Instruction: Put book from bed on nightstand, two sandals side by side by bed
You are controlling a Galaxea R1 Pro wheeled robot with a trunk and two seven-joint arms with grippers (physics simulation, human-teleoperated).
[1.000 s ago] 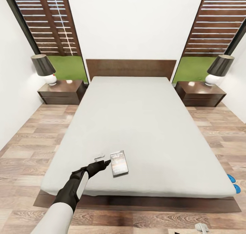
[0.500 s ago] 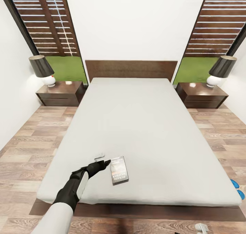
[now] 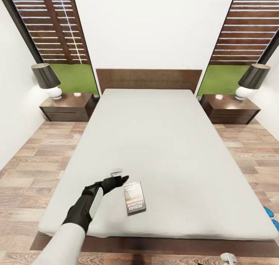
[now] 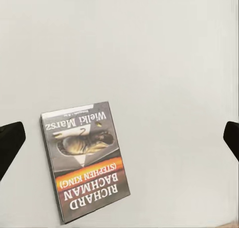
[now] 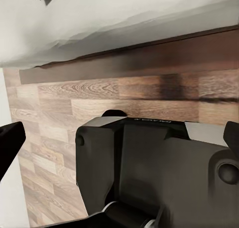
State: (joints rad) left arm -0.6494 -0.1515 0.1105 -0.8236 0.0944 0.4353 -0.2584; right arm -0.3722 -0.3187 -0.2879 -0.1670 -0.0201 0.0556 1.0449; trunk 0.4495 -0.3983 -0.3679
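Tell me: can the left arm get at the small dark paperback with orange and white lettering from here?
Probably yes. The left gripper hovers open right beside the small dark paperback, which lies flat on the pale grey-white mattress with nothing between them.

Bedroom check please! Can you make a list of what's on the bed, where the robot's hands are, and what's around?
Surface: bed, pale mattress, mostly bare.
Job's things: book flat near the foot edge; sandals on the floor at the bed's right corner, partly cut off.
Clutter: nothing seen.
Grippers: left gripper open, just beside the book, not touching; right gripper's state can't be told.
Cables: nothing seen.
Surroundings: nightstands, each with a lamp; wood floor.
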